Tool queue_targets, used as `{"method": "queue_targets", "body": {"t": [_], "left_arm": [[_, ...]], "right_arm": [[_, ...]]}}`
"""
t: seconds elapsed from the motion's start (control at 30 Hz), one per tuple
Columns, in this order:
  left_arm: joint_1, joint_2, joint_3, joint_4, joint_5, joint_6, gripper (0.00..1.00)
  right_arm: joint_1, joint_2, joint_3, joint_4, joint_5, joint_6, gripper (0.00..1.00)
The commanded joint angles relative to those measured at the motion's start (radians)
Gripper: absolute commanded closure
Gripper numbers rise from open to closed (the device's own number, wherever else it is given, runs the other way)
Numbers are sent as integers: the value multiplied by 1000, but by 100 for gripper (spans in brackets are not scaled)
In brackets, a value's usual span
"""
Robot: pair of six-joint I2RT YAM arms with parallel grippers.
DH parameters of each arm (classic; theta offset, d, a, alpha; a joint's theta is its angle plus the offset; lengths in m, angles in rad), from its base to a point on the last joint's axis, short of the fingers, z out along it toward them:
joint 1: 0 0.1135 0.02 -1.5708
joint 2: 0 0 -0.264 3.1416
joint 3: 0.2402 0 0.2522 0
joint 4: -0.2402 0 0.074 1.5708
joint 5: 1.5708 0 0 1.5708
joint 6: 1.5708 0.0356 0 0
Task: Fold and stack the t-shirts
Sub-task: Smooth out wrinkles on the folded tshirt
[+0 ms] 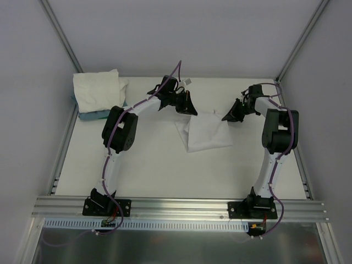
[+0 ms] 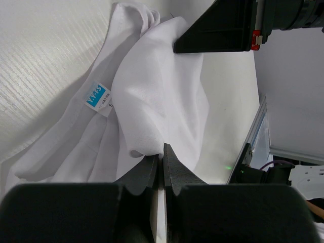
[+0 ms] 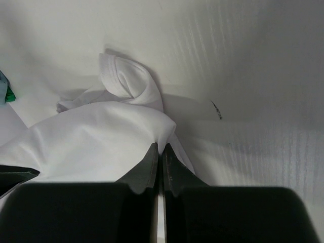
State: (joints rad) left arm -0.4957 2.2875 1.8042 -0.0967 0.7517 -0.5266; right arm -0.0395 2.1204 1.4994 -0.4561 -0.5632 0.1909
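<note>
pinching 1 shirt (image 1: 208, 133) mid-table, left gripper (image 2: 163, 152) and right gripper (image 3: 161, 152) both clamping shut on its far edge, draping the rest onto table (image 1: 143, 170). sitting far-left: shirt stack (image 1: 99, 91) over teal item (image 1: 92, 115).

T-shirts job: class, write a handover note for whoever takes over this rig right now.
Grippers: the left gripper and the right gripper are each shut on an edge of one shirt.
That shirt lies rumpled mid-table between the arms, not neatly folded.
Done: a pile of white shirts sits at the far left corner on a teal item.
Left: fold this shirt and add it to the pile.
</note>
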Motion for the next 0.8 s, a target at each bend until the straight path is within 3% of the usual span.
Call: {"method": "queue_targets", "body": {"t": [0.0,0.77], "left_arm": [[6,-23,43,-12,28,19,100],[5,-125,-59,-34,18,42,100]], "right_arm": [[4,-26,19,-4,-29,-8,100],[7,-162,-18,-23,-84,4,100]]}}
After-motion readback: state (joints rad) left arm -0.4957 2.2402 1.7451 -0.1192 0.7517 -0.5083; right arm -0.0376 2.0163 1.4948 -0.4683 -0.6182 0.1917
